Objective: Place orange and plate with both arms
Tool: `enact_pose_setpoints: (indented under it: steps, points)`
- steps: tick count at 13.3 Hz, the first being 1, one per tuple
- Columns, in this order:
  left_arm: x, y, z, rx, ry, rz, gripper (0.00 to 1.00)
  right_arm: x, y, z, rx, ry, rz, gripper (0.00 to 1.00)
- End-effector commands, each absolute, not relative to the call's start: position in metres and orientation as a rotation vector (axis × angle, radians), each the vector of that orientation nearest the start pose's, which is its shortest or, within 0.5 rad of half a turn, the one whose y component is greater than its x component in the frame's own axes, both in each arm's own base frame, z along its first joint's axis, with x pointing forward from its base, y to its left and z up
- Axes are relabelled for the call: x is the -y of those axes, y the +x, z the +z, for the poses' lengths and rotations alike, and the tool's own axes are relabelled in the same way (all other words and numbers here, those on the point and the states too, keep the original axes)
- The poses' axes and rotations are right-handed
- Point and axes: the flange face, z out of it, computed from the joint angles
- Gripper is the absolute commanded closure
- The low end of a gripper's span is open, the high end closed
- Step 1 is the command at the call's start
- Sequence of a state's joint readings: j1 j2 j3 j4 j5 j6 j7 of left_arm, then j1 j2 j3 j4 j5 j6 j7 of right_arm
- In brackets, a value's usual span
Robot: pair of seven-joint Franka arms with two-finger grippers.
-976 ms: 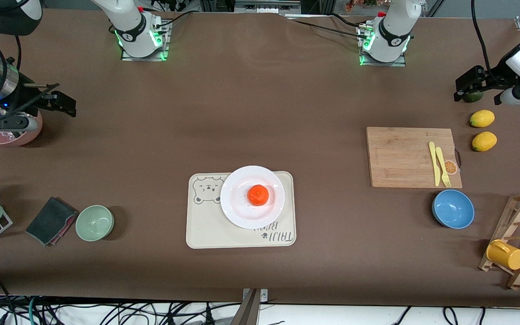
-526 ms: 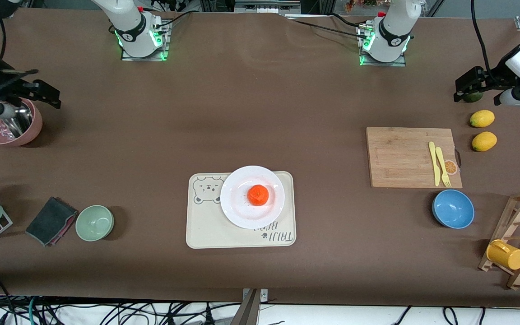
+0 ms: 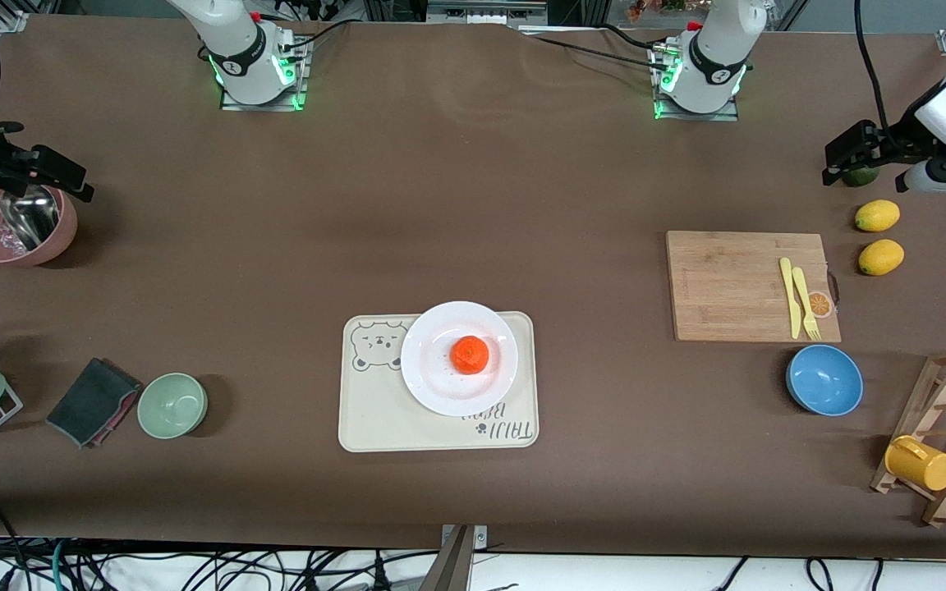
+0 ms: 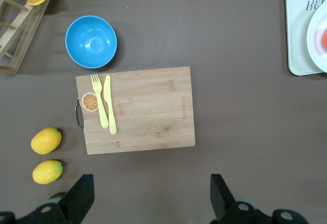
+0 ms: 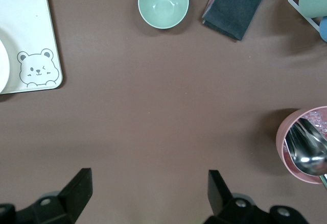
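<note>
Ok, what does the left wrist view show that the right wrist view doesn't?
Only the left wrist view: the cutting board with a yellow fork and knife on it, the blue bowl, two lemons and the plate holding a sliver of the orange.

Only the right wrist view: the green bowl, the dark cloth and the pink bowl holding a metal spoon.

Both: the bear-print tray and each arm's own open pincer, left pincer, right pincer, over bare table.

Dark green fruit (image 3: 860, 176) (mostly hidden) under left arm.
</note>
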State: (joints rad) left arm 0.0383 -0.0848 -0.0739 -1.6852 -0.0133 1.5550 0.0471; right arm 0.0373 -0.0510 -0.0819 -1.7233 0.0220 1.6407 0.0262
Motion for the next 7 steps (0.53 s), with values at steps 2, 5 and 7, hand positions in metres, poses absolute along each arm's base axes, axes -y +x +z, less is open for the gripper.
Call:
enact_pose_setpoints:
  steps: [2, 5, 7]
  points:
    - [0.024, 0.528, 0.620, -0.151, -3.170, 0.068, 0.00, 0.021, 0.553, 0.593, -0.089, -3.147, 0.039, 0.00]
    - [0.037, 0.526, 0.622, -0.185, -3.166, 0.064, 0.00, 0.017, 0.553, 0.593, -0.076, -3.150, 0.041, 0.00]
    - [0.049, 0.525, 0.623, -0.216, -3.161, 0.060, 0.00, 0.013, 0.553, 0.594, -0.067, -3.150, 0.039, 0.00]
